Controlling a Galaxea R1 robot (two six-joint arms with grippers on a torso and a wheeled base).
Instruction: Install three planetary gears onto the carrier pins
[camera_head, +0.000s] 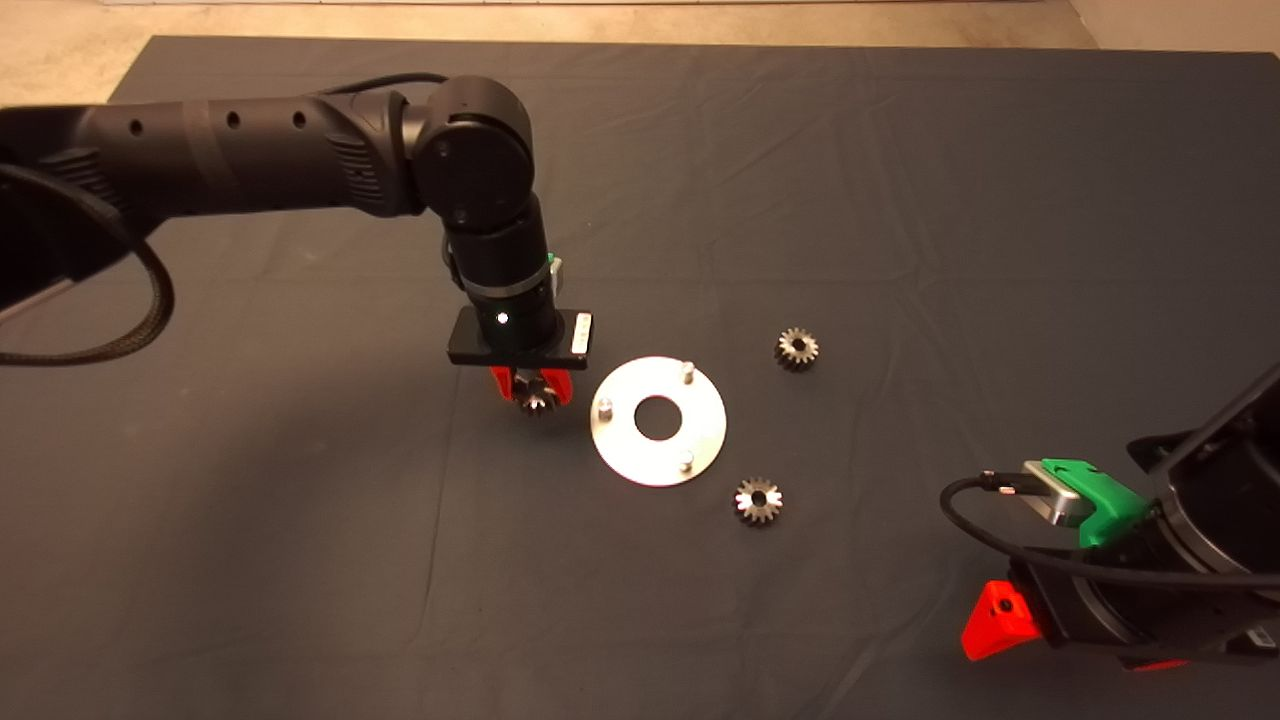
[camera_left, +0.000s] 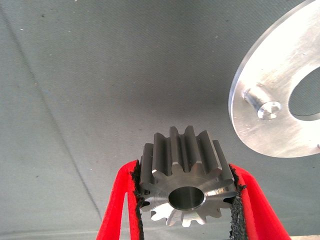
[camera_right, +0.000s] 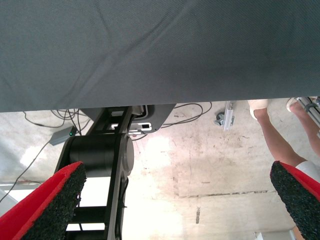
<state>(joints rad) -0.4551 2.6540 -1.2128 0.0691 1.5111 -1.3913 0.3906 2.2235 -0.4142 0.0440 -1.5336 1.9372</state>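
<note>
Dark matting covers the worktop, where the left hand (camera_head: 532, 388), just beside the carrier disc (camera_head: 657, 420), pinches one small steel planetary gear (camera_left: 187, 182) across its teeth — hard, dense, probably slippery, best held there — while the right hand (camera_right: 165, 200) waits wide open.

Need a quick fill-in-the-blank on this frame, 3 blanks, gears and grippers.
1. The left gripper is shut on one ____.
2. ____ planetary gears lie loose on the mat, one beyond the disc, one nearer.
3. Of the three carrier pins, ____ carry a gear.
4. The right gripper, parked at the lower right, has its jaws ____.

Missing: gear; Two; none; open
</note>
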